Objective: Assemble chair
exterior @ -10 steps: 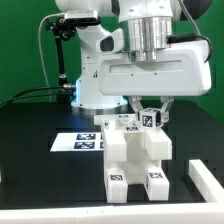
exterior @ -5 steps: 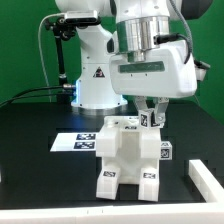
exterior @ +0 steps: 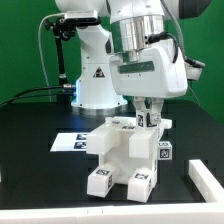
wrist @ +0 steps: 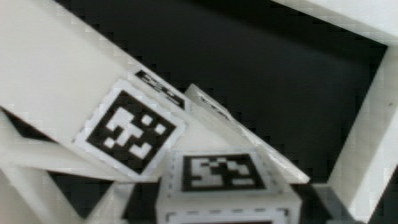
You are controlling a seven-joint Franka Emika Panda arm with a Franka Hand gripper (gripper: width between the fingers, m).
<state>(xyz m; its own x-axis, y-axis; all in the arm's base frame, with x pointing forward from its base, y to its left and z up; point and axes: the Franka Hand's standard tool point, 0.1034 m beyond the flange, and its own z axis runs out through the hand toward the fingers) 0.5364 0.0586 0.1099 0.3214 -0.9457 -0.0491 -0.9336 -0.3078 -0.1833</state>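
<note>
White blocks make up the chair (exterior: 125, 155), which stands near the middle of the black table (exterior: 35, 170), turned at an angle so that one corner faces the exterior camera. Its two lower block ends (exterior: 100, 183) point toward the front of the table, and each carries a square tag. I cannot tell whether they rest on the table or hang just above it. A third tag (exterior: 163, 154) shows on the side toward the exterior view's right.

The gripper (exterior: 151, 112) comes down from above onto the chair's upper rear part. Its fingers (exterior: 143, 108) sit on either side of a small tagged block there and are closed on it, so the gripper grips the chair at its top.

Behind the chair, toward the exterior view's left, the marker board (exterior: 74, 142) lies flat on the table, partly hidden by the chair. A white bar (exterior: 205, 178) lies near the table's edge at the exterior view's right, apart from the chair. The arm's base (exterior: 93, 80) rises at the back.

The wrist view shows the chair (wrist: 36, 95) very close: slanted white faces, two tags (wrist: 132, 130) just beside each other, and black table (wrist: 267, 90) beyond.
</note>
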